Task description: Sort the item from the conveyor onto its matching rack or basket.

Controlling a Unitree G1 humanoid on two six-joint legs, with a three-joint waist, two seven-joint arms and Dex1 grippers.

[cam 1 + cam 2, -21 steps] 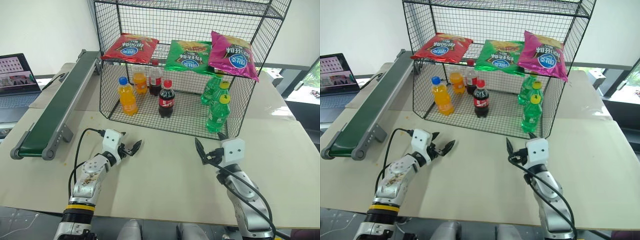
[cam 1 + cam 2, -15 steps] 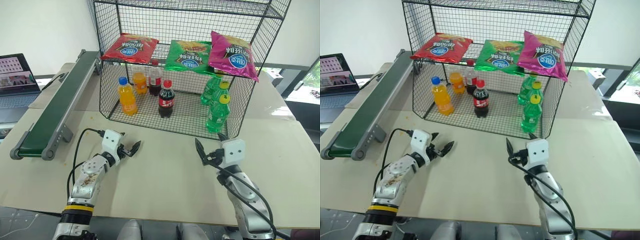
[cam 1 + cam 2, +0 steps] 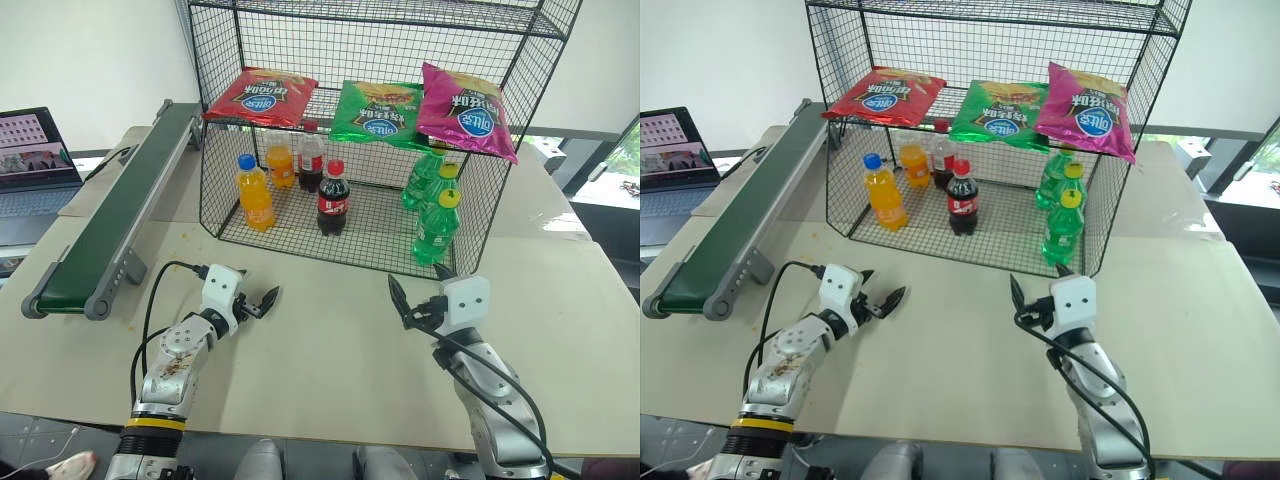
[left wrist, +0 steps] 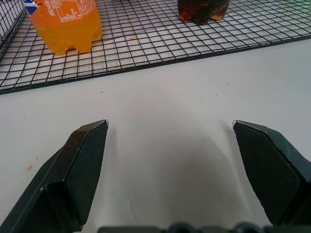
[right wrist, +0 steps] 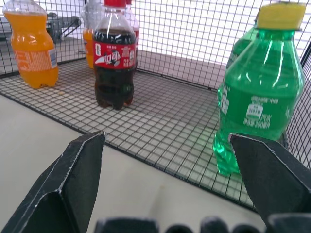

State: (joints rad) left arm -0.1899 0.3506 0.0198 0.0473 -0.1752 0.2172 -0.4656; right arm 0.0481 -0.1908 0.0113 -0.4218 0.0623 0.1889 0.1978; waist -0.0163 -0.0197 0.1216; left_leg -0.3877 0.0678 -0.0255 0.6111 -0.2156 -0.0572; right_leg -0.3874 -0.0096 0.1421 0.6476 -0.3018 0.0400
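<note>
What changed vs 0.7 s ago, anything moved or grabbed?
The left gripper has drawn back a little toward the robot over the table, jaws open and holding nothing. Nothing was taken hold of or let go. Unchanged: the right gripper hovers open in front of the rack, the green chip bag lies on its shelf between the red and magenta bags, and the conveyor carries nothing.
</note>
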